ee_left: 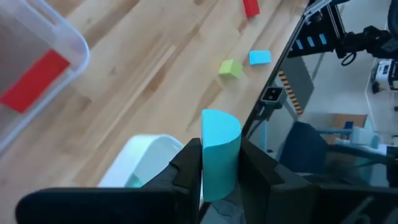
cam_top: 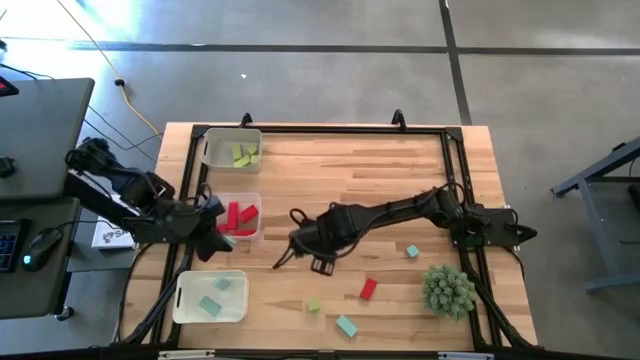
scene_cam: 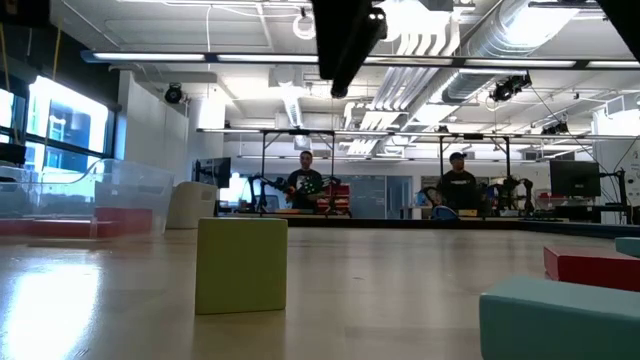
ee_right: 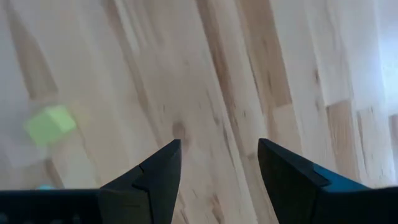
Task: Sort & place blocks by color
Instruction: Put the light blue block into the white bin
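My left gripper (cam_top: 213, 243) is shut on a teal block (ee_left: 219, 149) with a rounded end, between the bin of red blocks (cam_top: 238, 217) and the bin of teal blocks (cam_top: 212, 297). My right gripper (cam_top: 284, 257) hangs open over bare wood at the table's middle, and its fingers (ee_right: 155, 174) hold nothing. Loose on the table lie a yellow-green cube (cam_top: 313, 305), a red block (cam_top: 368, 289) and two teal blocks (cam_top: 346, 325) (cam_top: 412, 251). A third bin (cam_top: 232, 150) at the far left holds yellow-green blocks. My left gripper pinches the teal block between its two fingers (ee_left: 189, 165), on the block's two flat sides (ee_left: 211, 171). The rounded end (ee_left: 221, 121) sticks out past the fingertips. The fingers slant downward, and the block is lifted clear of the table, above the teal bin's rim (ee_left: 146, 146).
A spiky green plant ball (cam_top: 448, 290) stands at the near right corner. A black frame (cam_top: 330, 130) runs round the tabletop. In the low view the yellow-green cube (scene_cam: 241, 265) stands close ahead, and people stand in the room behind the table.
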`<state>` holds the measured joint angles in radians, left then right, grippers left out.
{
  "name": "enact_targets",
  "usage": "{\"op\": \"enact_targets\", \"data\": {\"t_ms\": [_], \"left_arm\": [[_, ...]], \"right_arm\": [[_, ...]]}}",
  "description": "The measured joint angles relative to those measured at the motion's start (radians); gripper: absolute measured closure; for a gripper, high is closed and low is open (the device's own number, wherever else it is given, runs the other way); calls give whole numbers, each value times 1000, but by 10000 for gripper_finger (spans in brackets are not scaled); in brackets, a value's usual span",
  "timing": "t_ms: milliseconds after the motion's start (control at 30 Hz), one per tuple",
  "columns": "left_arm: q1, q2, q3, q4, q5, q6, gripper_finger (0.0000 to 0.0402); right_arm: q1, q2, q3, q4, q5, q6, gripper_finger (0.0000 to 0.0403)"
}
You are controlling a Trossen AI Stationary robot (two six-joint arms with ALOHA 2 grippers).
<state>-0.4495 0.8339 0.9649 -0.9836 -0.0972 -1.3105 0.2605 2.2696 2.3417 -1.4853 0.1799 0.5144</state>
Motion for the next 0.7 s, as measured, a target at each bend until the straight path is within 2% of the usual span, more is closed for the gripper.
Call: {"op": "enact_targets", "data": {"t_ms": [300, 700], "left_arm": [[-147, 57, 0, -22, -4, -182, 346], [-377, 226, 0, -58, 45, -435, 346]], "right_arm": [[59, 0, 0, -38, 20, -26, 203], [101, 0, 0, -37, 64, -18, 203]]}}
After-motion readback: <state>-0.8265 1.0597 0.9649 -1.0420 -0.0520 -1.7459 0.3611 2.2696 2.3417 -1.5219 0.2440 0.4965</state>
